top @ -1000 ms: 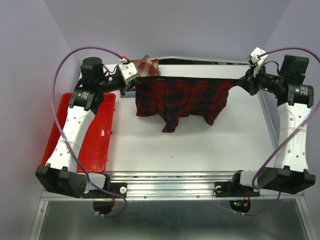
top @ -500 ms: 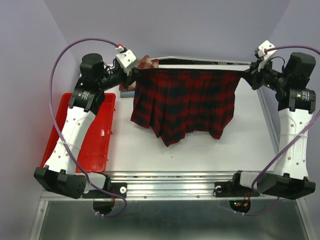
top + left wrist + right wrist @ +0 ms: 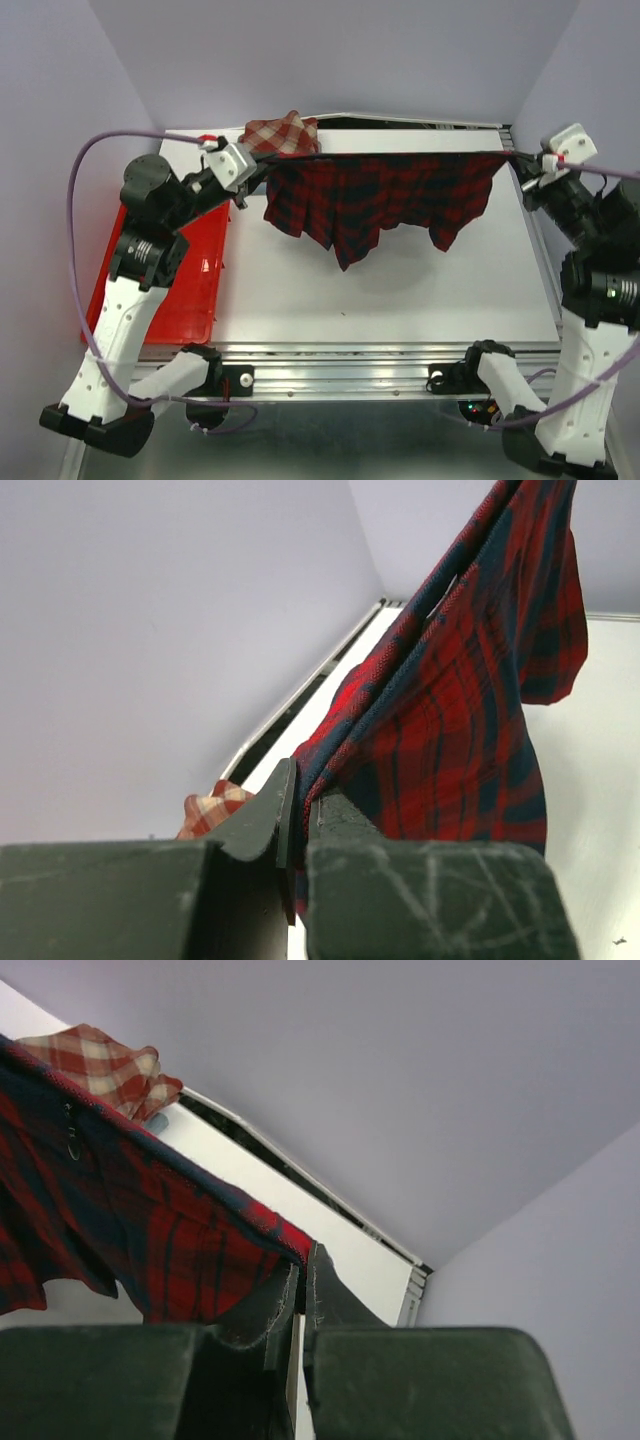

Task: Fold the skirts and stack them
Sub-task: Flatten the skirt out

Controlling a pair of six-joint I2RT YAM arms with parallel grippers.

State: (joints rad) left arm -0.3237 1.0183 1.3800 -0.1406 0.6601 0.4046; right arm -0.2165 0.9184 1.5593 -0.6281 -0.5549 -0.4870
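Over the table [image 3: 400,290], plaid skirt [image 3: 390,195] seems stretched between both fingers [image 3: 265,825].

Overhead, wrist close-ups; common plaid skirt [image 3: 380,195]

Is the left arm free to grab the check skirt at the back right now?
Probably not yet. The left claw is shut on the plaid skirt, which is stretched in the air to the right claw. The check skirt lies close behind it, but the claw must let go first.
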